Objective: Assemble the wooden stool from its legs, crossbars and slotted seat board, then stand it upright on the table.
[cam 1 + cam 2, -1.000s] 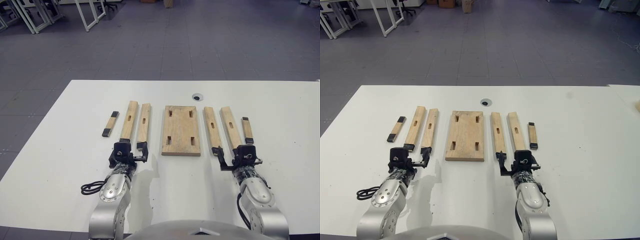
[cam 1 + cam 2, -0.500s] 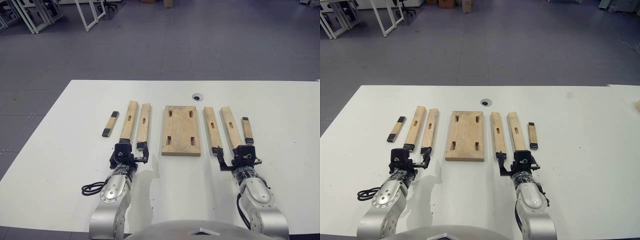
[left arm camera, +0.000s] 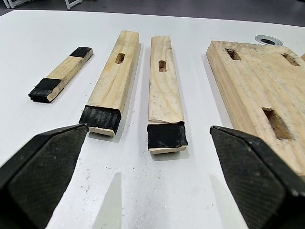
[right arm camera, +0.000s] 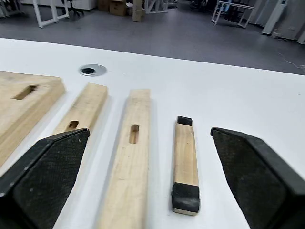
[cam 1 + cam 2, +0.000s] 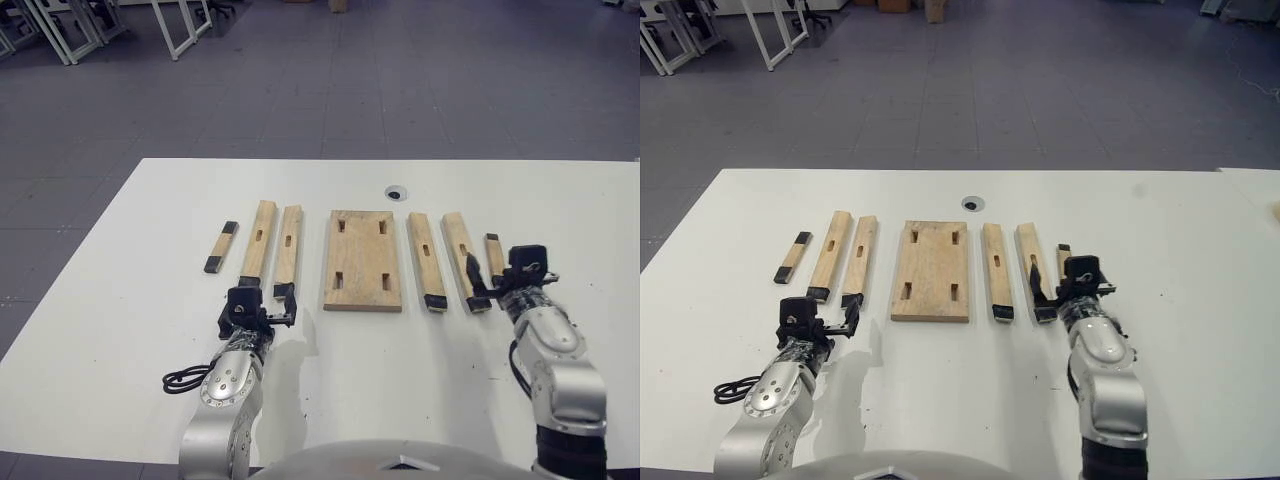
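The slotted seat board (image 5: 363, 259) lies flat mid-table. To its left lie two legs (image 5: 258, 240) (image 5: 288, 245) and a short crossbar (image 5: 221, 247); to its right two legs (image 5: 424, 258) (image 5: 464, 257) and a short crossbar (image 5: 494, 255). All have black-taped ends. My left gripper (image 5: 262, 305) stands open just in front of the left legs' near ends (image 3: 163, 90). My right gripper (image 5: 498, 275) is open over the near ends of the outer right leg (image 4: 128, 162) and the crossbar (image 4: 185, 157), holding nothing.
A round cable grommet (image 5: 396, 192) sits in the white table (image 5: 120, 300) behind the board. A black cable loop (image 5: 182, 377) lies beside my left arm. Grey floor and white desk frames are beyond the table's far edge.
My right gripper has moved forward and to the right, from in front of the right legs to over the outer leg and crossbar. The left arm has stayed still.
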`<state>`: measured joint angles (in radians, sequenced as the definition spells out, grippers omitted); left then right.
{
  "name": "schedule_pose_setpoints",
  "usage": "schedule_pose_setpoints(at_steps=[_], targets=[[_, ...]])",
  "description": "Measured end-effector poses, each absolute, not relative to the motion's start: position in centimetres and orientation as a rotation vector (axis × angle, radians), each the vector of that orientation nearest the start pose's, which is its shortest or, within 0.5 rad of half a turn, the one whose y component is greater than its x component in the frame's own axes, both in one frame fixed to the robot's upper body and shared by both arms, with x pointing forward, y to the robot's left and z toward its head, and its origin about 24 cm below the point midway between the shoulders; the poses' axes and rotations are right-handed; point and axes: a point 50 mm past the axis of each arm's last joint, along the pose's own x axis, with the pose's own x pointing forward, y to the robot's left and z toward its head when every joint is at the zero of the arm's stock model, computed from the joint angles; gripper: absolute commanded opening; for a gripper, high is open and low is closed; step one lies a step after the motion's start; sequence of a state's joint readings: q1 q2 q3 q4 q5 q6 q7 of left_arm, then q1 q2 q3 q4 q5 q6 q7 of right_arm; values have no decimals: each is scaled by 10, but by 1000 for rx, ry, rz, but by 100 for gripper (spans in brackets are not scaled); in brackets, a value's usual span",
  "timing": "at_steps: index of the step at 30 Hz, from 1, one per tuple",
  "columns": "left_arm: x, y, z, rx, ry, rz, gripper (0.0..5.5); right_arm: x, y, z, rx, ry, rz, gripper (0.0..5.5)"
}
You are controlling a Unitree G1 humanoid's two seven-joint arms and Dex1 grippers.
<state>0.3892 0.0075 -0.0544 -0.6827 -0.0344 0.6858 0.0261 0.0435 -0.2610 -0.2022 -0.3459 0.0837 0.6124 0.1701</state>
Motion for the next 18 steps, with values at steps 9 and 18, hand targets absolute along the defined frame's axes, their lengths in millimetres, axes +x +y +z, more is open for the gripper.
schedule_pose_setpoints(at_steps=[9, 18], targets=[[170, 159, 57, -26, 374, 69, 474, 247, -273, 49, -78, 469, -1, 469], [171, 159, 57, -24, 376, 67, 474, 247, -266, 32, -70, 526, 28, 469]])
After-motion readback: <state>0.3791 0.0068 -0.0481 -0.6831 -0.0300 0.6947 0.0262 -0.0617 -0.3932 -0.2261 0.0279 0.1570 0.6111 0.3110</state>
